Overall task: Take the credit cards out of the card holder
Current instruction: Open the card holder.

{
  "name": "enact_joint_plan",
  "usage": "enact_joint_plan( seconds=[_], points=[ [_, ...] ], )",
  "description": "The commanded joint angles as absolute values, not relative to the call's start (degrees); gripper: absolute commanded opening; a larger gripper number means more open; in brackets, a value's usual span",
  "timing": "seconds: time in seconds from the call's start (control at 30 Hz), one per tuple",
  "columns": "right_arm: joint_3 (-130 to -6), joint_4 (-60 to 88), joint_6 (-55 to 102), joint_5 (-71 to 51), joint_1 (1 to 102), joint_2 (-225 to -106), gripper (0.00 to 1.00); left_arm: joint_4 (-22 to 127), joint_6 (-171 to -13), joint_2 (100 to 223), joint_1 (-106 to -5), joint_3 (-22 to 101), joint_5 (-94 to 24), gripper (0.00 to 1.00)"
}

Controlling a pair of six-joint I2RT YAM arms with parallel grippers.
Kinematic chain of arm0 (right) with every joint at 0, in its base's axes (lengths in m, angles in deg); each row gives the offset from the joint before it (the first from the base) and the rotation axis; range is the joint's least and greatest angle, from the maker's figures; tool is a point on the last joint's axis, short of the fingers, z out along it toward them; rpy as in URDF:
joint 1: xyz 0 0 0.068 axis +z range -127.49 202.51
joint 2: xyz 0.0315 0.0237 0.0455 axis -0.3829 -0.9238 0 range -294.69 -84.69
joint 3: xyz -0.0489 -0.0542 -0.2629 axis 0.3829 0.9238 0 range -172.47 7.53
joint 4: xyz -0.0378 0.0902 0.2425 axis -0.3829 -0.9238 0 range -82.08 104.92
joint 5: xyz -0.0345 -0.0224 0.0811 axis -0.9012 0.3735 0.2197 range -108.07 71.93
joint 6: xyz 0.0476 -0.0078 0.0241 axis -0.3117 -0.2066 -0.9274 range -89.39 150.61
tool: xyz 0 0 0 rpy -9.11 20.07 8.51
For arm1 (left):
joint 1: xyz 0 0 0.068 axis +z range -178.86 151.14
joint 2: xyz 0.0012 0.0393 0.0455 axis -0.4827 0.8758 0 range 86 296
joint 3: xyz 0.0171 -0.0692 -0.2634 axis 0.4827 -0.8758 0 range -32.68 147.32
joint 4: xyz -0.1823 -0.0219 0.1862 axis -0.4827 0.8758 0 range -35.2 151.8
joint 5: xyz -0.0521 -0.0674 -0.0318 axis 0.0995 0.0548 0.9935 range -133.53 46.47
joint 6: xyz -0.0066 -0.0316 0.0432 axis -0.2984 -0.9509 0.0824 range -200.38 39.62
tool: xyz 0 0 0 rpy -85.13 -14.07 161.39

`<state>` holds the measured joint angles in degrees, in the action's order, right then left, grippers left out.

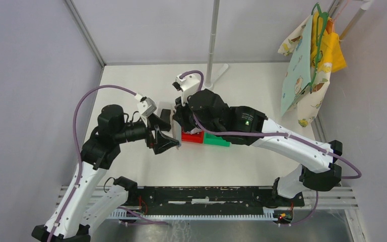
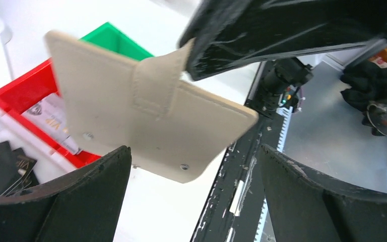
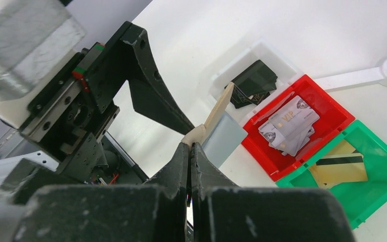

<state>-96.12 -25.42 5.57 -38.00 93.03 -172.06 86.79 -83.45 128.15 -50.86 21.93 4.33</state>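
Right wrist view carries the only writing I can read from where I stand: "VIP", printed on the top one of the silvery-white cards (image 3: 288,126) stacked in the red bin (image 3: 332,107). The left wrist view shows the same word on that stack (image 2: 55,123). At about 4 o'clock from the red bin, touching it, sits the green bin (image 3: 383,171), which holds gold cards (image 3: 340,169) with a dark stripe across them. At about 11 o'clock from the red bin is a clear tray (image 3: 277,54) with black cards (image 3: 254,80) inside (gold print on them, too small for me to read).

The card holder (image 3: 216,108) hangs in the air above the bench (image 3: 232,30), at about 9 o'clock from the red bin. The right jaws are clenched on its tan flap. Its tan outer face is turned away from the bins and its light blue inside faces towards them. From the left wrist the card holder (image 2: 131,101) shows its tan back, a strap down the middle and two small snap studs near the lower edge. The left jaws are spread wide to either side below it, gripping nothing. I see no card poking out of the holder.
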Motion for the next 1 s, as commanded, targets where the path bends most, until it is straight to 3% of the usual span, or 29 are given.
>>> enact_joint_plan(
  seconds=[0.0,0.83,0.9,0.97],
  points=[
    [-98.72,-21.89,4.45,-40.67,93.56,-170.70,0.00,84.20,-82.85,127.56,-51.10,21.03,-2.66,1.00],
    [-101.69,-20.83,3.36,-41.08,94.67,-175.62,0.00,79.12,-84.82,127.58,-51.45,18.15,-2.77,1.00],
    [-100.80,-20.94,3.63,-41.98,94.67,-174.82,0.00,80.87,-82.74,127.49,-51.46,19.03,-4.23,0.94],
    [-99.27,-20.55,3.86,-42.86,94.67,-173.64,0.00,81.86,-80.90,126.96,-51.39,19.55,-5.02,0.81]
  ],
)
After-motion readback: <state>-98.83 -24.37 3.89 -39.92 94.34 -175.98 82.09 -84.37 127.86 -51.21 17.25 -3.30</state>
